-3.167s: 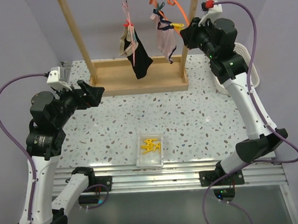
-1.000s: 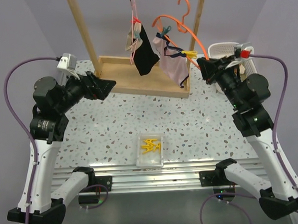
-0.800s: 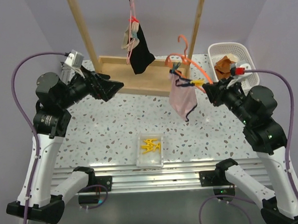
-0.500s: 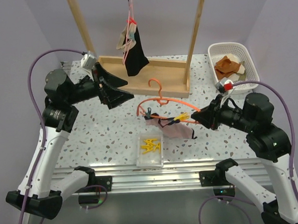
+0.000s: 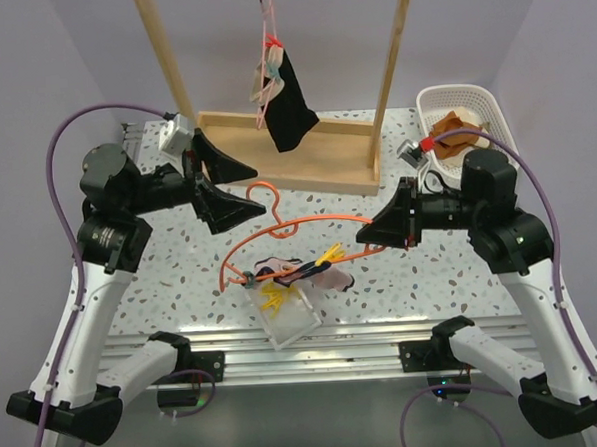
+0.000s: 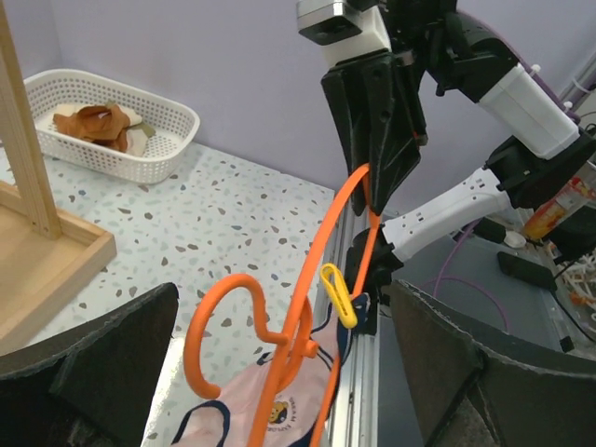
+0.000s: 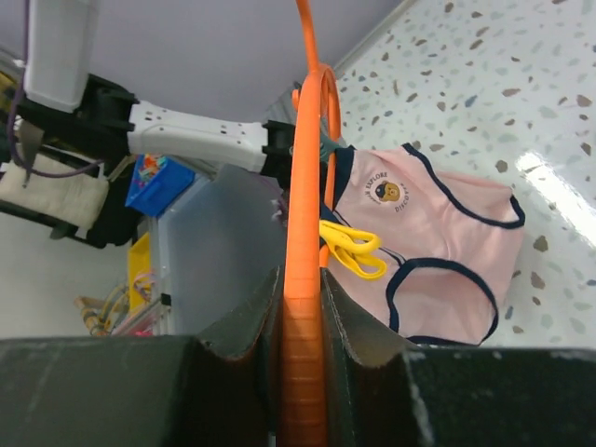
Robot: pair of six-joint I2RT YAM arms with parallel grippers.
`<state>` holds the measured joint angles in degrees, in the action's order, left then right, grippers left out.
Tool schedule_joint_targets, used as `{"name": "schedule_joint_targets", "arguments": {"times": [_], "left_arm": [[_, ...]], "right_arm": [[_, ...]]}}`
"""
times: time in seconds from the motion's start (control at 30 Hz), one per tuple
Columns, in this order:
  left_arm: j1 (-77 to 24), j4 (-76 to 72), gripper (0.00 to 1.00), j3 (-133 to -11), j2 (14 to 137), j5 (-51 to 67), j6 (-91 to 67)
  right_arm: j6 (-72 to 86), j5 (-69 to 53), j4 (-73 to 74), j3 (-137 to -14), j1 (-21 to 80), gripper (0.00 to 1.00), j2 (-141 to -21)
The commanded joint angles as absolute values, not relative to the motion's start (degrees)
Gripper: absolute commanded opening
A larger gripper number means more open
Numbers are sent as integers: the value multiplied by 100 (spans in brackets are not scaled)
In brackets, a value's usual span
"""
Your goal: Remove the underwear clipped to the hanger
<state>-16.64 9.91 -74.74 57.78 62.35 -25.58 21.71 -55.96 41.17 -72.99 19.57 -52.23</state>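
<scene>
My right gripper is shut on the end of an orange hanger, holding it raised over the table. The pale pink underwear with navy trim is fastened to the hanger by a yellow clip and droops onto the table. In the right wrist view the hanger runs between the jaws of that gripper, with the pink underwear and clip beyond. My left gripper is open beside the hook; its wrist view shows the hanger and underwear. The black underwear hangs from the rack.
A wooden rack stands at the back, with a pink hanger on it. A white basket with brown cloth sits at the back right. A clear tray of yellow clips lies skewed under the hanger near the front edge.
My right gripper has carried the orange hanger and pink underwear from the rack out over the table. The left gripper swung in toward the hook. The tray now sits askew.
</scene>
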Motion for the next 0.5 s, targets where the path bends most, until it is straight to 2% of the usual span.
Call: {"name": "schedule_joint_targets", "arguments": {"times": [0.0, 0.17, 0.47], "left_arm": [[-1696, 1870, 99, -7787, 5687, 5741, -1759], [-1696, 1942, 99, -7805, 5686, 5265, -1573], [-1696, 1284, 99, -7454, 5871, 5809, -2091]], "right_arm": [[2734, -6373, 3427, -7672, 2013, 0, -5185], [2654, -6416, 3516, -7928, 2039, 0, -5282], [2181, -5925, 3918, -7989, 2065, 0, -5484]]}}
